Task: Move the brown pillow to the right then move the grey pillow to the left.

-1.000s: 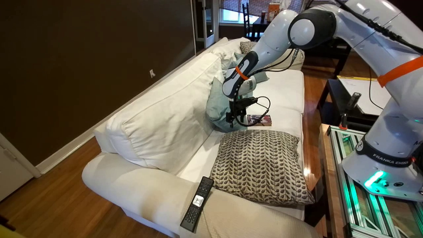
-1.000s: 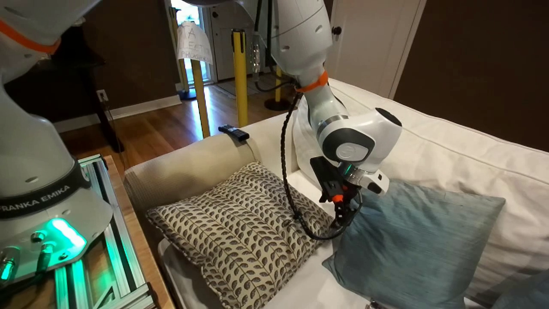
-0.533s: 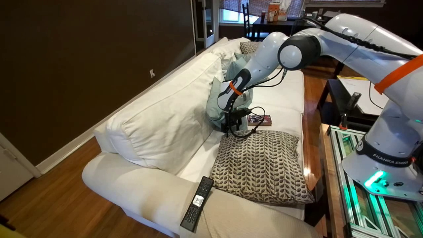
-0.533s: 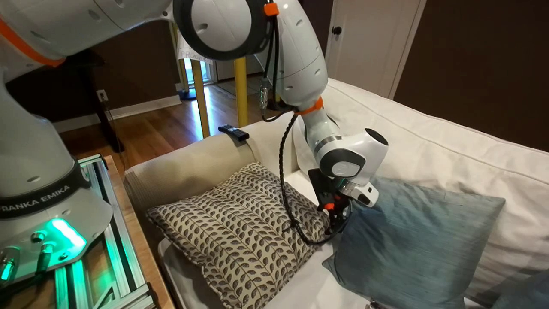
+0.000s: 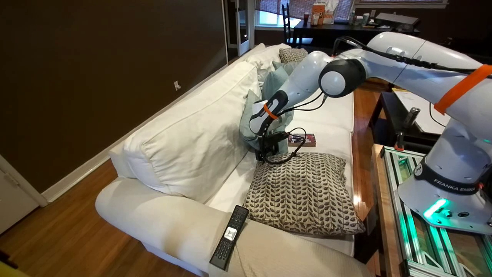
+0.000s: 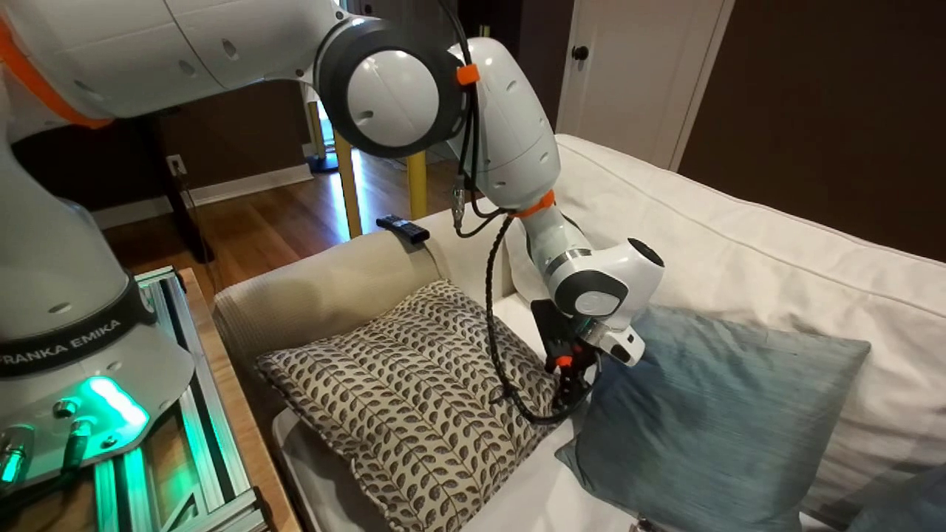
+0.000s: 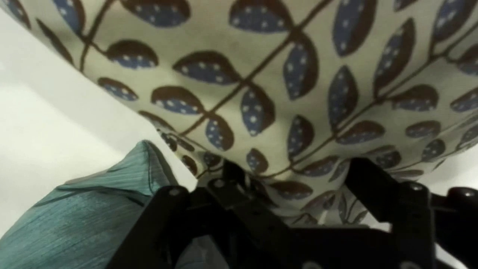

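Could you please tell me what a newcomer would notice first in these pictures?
Probably the white robot arm over the sofa, its black claw at a corner of the leaf-patterned brown pillow. Next, likely the plain blue-grey pillow against the backrest, then the black remote on the armrest.

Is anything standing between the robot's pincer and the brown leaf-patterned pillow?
Nothing visible does. In the wrist view, the open pincer has a corner of the brown leaf-patterned pillow between its fingers; the blue-grey pillow sits off to one side.
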### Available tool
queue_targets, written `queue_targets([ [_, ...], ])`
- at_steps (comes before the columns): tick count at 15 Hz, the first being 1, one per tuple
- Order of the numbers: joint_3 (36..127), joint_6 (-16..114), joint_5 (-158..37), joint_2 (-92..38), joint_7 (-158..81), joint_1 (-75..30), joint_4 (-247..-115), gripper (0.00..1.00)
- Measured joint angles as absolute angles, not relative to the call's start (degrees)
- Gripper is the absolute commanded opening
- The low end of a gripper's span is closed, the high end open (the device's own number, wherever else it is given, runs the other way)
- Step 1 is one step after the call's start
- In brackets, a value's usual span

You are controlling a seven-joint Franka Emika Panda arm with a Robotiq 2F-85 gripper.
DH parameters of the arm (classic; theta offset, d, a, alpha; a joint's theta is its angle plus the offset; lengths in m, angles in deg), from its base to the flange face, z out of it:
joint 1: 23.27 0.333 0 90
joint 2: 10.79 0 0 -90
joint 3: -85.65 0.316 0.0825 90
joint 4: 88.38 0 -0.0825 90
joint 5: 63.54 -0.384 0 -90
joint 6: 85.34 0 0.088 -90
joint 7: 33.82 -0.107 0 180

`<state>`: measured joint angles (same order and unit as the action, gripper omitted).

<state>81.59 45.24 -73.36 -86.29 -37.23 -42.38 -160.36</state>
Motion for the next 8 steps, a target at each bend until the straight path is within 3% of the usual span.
queue_targets([
  [6,82.46,35.3,-73.38,-86.64,-33.48,-43.75,-155.58,0.04],
  [8,83.42,33.83,-73.39,-86.12,-29.81,-44.97,-155.46,0.0],
])
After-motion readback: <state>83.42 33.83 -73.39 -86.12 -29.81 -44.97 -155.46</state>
